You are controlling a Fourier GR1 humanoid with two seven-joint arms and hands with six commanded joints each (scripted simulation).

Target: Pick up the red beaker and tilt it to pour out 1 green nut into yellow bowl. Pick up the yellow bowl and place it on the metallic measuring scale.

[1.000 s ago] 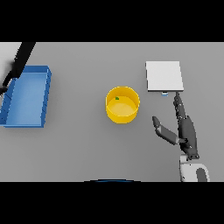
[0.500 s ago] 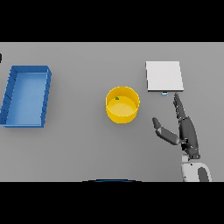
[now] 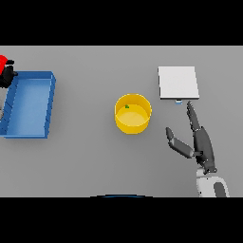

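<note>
My right hand (image 3: 201, 147) lies low over the grey tabletop (image 3: 95, 161), fingers (image 3: 192, 118) straight and pointing away from me, thumb (image 3: 176, 144) spread out to the left; it holds nothing. Bare tabletop runs on every side of it, so there is open room to my left, toward me and out to the right edge.

Just past my fingertips sits the metallic measuring scale (image 3: 177, 82), a flat pale square, its near edge close to the tips but not touching them. A small blue mark (image 3: 178, 101) shows at that near edge.

The yellow bowl (image 3: 133, 113) stands to the left of my right hand, a little farther from me than the thumb, with clear tabletop between us. Inside it, near the far-left wall, lies 1 green nut (image 3: 126, 107). Nothing stands between the bowl and the scale.

Far off to the left, well apart from everything else, rests a blue tray (image 3: 49, 102). At its far-left corner, by the edge of view, my left hand (image 3: 7, 76) shows as a dark shape against the red beaker (image 3: 4, 61); I cannot tell how its fingers lie.
</note>
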